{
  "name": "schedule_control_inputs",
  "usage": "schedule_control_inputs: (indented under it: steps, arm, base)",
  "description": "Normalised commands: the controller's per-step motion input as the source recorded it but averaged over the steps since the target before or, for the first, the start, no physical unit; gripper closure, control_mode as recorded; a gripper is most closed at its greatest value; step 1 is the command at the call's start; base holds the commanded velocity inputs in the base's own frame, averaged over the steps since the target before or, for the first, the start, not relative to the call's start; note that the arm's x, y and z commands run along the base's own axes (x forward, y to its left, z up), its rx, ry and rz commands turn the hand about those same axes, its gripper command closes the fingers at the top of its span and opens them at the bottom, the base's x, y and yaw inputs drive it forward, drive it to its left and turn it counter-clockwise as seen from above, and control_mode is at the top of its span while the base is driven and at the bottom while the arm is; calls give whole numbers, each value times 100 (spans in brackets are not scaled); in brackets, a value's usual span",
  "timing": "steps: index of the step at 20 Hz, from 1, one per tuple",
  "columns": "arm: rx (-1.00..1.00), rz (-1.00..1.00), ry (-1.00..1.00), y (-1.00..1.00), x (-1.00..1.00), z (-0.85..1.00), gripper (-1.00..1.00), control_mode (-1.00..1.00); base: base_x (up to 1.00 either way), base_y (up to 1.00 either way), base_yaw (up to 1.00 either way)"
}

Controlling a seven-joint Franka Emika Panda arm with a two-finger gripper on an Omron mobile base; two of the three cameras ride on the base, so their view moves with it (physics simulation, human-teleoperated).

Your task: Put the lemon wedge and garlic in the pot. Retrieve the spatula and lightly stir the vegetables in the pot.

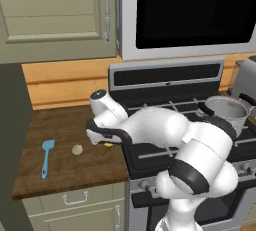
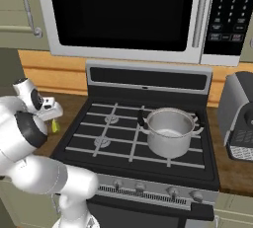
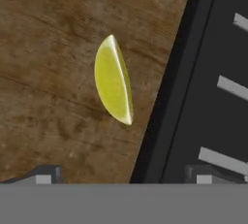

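Note:
The lemon wedge [image 3: 114, 80] lies on the wooden counter [image 3: 48, 72] right beside the stove's black edge, also seen as a yellow speck [image 1: 107, 145] [image 2: 55, 126] under the hand. My gripper [image 3: 125, 177] hovers over it, open, with nothing between its fingers; the wedge sits just ahead of the fingertips [image 3: 46, 174]. The garlic [image 1: 77, 149] rests on the counter to the left of the hand. Further left lies the light-blue spatula [image 1: 46, 157]. The steel pot [image 1: 227, 110] [image 2: 168, 132] stands on the stove's right side, holding nothing that I can see.
The black stove [image 2: 113, 138] with raised grates adjoins the counter on the right. A grey coffee machine stands right of the stove. A microwave [image 2: 128, 15] hangs above, and a cabinet [image 1: 55, 15] hangs over the counter.

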Motion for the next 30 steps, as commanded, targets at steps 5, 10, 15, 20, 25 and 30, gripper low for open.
schedule_control_inputs:
  steps: [5,10,15,20,25,30]
  arm:
    - [0,2,9,14,64,-33,-100,-100]
    - [-1,2,2,15,37,-33,-100,-100]
    - [-3,0,0,4,21,-45,-100,-100]
    - [-4,0,0,0,1,-44,-100,-100]
    - [-1,0,0,0,0,-34,-100,-100]
    - [0,-1,5,0,-8,-30,100,-100]
  base:
    - [0,0,0]
    - [0,0,0]
    - [0,0,0]
    - [0,0,0]
    - [0,0,0]
    - [0,0,0]
